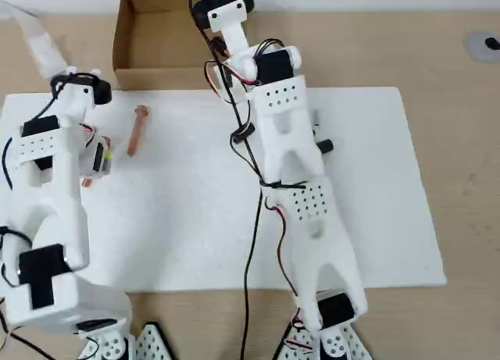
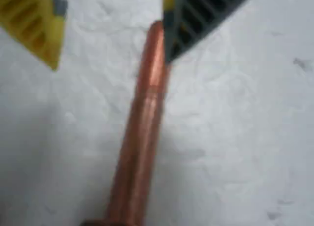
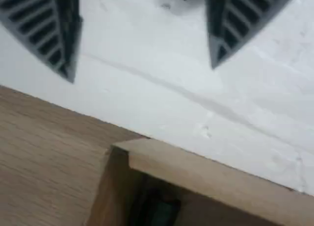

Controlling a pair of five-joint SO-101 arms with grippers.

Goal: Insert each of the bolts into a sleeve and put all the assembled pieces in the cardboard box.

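Note:
A copper bolt [image 1: 138, 130] lies on the white mat [image 1: 195, 219], to the right of the left arm. My left gripper [image 2: 112, 63] points down at the mat and is open. A second copper bolt [image 2: 142, 128] lies between its fingers, tip beside one finger and touching neither. In the high view this gripper [image 1: 95, 169] sits low under the left arm, with a bit of that bolt [image 1: 87, 182] peeking out. My right gripper [image 3: 142, 73] is open and holds nothing, over the mat just in front of the right end of the cardboard box [image 1: 125, 55]. The box rim [image 3: 196, 167] shows below it, with something dark inside. A black sleeve [image 1: 324, 145] lies beside the right arm.
The right arm stretches across the middle of the mat toward the box, trailing black cables [image 1: 250, 243]. Bare wooden table [image 1: 453, 141] surrounds the mat. A small grey object [image 1: 484, 44] sits at the far right edge.

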